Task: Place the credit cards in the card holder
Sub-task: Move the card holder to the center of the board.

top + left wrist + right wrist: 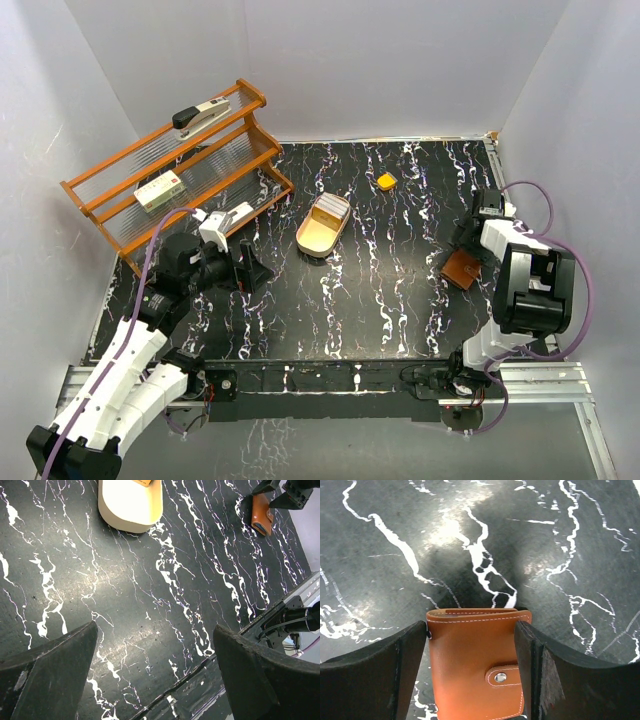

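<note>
Two fingers of right end effector flank one card holder

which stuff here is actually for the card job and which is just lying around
For the job:
- credit cards, in the oval tray
- card holder, between the fingers of the right gripper

Just lying about:
- yellow block
- stapler and white-and-green box on the wooden rack

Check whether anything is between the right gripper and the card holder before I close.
Nothing visible is. The right gripper straddles the card holder, its fingers at either side edge with no object between. The holder lies closed on the table, its snap tab fastened.
</note>
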`<state>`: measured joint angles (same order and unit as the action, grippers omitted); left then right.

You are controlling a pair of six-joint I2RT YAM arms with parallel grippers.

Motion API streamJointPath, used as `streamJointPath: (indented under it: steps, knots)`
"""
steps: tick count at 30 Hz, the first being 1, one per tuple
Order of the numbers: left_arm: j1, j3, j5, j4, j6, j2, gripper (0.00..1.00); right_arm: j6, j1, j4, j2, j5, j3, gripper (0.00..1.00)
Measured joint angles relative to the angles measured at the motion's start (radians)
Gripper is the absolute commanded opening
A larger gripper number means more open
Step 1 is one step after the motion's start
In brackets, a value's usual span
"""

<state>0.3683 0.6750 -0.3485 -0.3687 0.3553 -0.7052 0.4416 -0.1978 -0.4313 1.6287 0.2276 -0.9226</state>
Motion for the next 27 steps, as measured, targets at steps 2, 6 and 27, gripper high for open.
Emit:
streamJointPath:
  steps: [2,6,27]
  knots:
    - [0.000,0.000,0.002,-0.001,0.000,0.000,0.99,-0.014,0.007,0.020,-0.008,-0.022,0.010,0.67]
    - [0.000,0.000,0.011,-0.003,0.000,0.000,0.99,-0.025,0.057,0.053,-0.015,-0.051,0.022,0.66]
    - [0.000,0.000,0.057,-0.008,0.000,-0.008,0.99,0.075,0.495,0.053,-0.110,-0.193,0.100,0.61]
